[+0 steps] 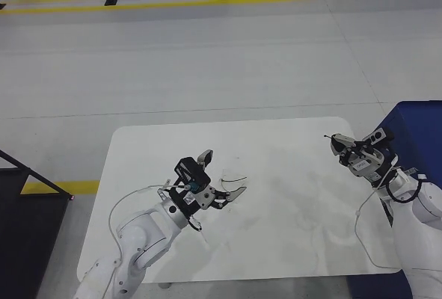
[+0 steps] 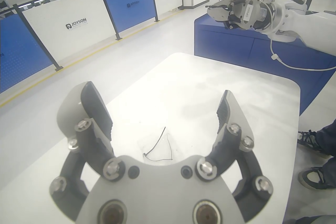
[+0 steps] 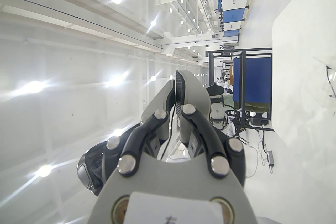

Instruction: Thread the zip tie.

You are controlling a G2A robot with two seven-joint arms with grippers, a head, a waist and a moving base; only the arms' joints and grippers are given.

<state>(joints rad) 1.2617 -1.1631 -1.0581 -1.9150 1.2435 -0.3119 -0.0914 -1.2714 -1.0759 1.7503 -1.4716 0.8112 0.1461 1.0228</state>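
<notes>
The left pincer (image 1: 226,170) gapes wide above the smooth white, round-cornered worktop (image 1: 295,224), where a thin black zip tie (image 1: 235,179) lies bent between its ribbed pads. The right pincer (image 1: 334,140) is off by the worktop's right edge, pinched on a thin black strip (image 1: 327,137).

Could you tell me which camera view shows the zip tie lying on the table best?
The left wrist view: the zip tie lies bent on the table, close, by the open left gripper. The top view shows a thin dark curve; the right wrist view a small distant line.
</notes>
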